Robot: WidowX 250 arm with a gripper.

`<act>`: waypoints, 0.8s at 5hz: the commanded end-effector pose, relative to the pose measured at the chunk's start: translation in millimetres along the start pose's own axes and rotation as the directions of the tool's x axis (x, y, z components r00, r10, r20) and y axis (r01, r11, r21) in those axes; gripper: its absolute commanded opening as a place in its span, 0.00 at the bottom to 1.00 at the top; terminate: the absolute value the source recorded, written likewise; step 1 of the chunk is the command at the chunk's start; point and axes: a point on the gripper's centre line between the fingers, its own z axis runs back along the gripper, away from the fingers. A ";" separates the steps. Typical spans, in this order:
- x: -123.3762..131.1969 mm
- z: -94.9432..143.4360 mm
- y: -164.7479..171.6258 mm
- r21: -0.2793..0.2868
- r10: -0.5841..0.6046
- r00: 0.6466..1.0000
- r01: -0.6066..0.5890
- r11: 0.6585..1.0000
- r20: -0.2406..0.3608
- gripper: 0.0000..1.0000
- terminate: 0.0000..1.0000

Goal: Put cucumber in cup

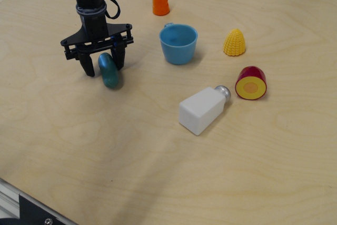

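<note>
Lying between end effector (pixel 104 65) fingers: cucumber (pixel 109 71)

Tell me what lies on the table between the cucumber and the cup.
Nothing: in the observation.image view, only bare table separates the cucumber from the cup.

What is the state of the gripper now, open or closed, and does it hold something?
Gripper: open, holding nothing; its fingers straddle the upper end of the cucumber, which lies on the table.
</note>
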 end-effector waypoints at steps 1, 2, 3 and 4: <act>-2.4 15.8 -3.5 -0.002 -0.022 0.999 0.022 1.000 0.041 0.00 0.00; -0.1 35.1 -12.4 0.006 -0.022 0.998 0.022 1.000 0.055 0.00 0.00; 6.9 59.3 -23.9 0.020 -0.024 0.995 0.022 1.000 0.102 0.00 0.00; 14.3 89.9 -44.5 -0.023 -0.033 0.984 0.038 0.999 0.177 0.00 0.00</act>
